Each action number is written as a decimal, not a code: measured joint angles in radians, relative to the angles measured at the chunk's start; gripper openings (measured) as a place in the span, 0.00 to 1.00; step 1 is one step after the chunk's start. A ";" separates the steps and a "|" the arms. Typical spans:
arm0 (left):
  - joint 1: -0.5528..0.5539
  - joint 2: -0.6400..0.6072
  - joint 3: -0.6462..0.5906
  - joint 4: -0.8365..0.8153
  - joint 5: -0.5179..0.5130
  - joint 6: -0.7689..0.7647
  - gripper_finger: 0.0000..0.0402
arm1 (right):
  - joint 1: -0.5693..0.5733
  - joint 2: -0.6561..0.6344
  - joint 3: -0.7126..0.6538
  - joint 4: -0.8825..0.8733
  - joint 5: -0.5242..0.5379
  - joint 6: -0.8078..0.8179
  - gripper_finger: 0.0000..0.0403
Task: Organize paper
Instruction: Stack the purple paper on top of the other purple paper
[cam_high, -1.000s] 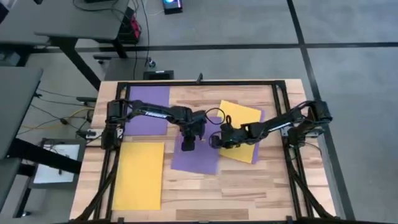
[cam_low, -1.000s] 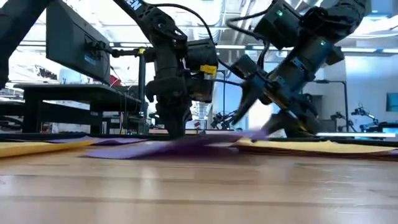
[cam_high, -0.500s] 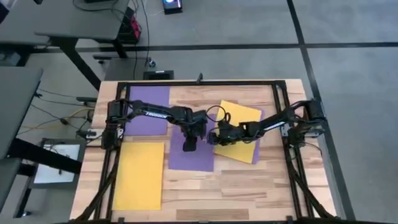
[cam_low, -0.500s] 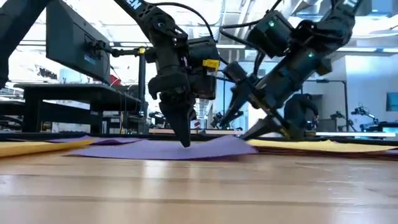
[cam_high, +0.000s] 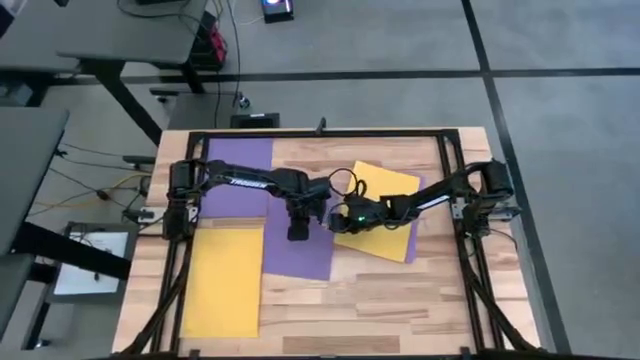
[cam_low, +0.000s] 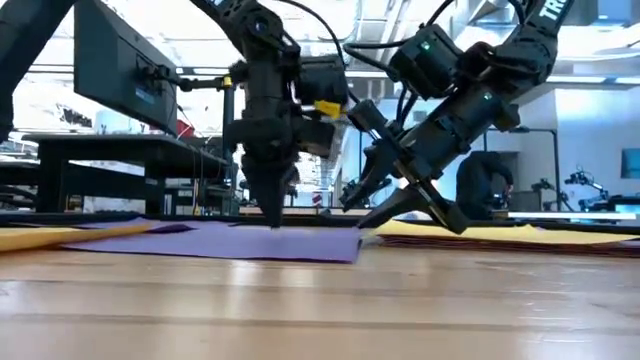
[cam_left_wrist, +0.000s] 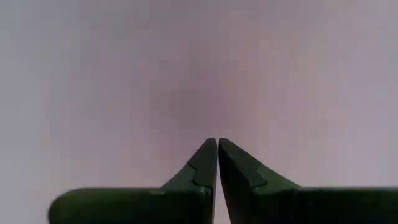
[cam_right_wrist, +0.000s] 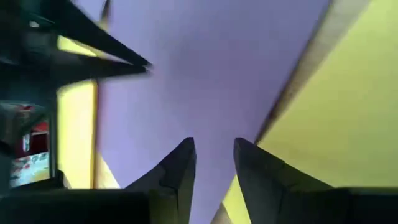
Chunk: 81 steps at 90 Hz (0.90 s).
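A purple sheet (cam_high: 300, 262) lies flat mid-table, its right edge beside a yellow sheet (cam_high: 385, 215) that lies askew on the right. My left gripper (cam_high: 297, 233) stands upright on this purple sheet, shut. My right gripper (cam_high: 336, 222) slants in low from the right, open by a narrow gap, its fingertips over the purple sheet's right edge (cam_right_wrist: 292, 81). Another purple sheet (cam_high: 238, 175) lies at the far left and another yellow one (cam_high: 222, 285) at the near left. My left gripper presses its shut fingertips (cam_left_wrist: 209, 149) down on the purple sheet's far half (cam_low: 230, 240), coming from above and pointing down. The sheet lies flat on the wood under them. Whether my right gripper's lower finger (cam_low: 372, 222) touches the sheet's right edge, I cannot tell.
A black frame rail (cam_high: 452, 170) runs around the tabletop. A purple strip (cam_high: 423, 186) peeks out from under the right yellow sheet. Bare wood (cam_high: 400, 310) shows at the near right and along the near edge.
My left gripper has gone toward the table's left edge with its tips down on the middle purple sheet. The sheet has slid left with it, and its raised right edge has dropped flat. My right gripper has followed leftward, staying low and slanted.
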 joint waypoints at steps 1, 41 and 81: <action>0.001 0.000 -0.001 -0.008 0.000 0.001 0.00 | -0.001 0.000 0.000 -0.001 -0.005 0.002 0.27; 0.002 -0.002 -0.190 0.218 0.122 -0.034 0.00 | -0.014 -0.001 0.002 -0.048 -0.050 0.029 0.58; -0.004 0.002 -0.192 0.265 0.114 -0.054 0.00 | -0.007 -0.025 -0.004 0.082 -0.061 -0.069 0.55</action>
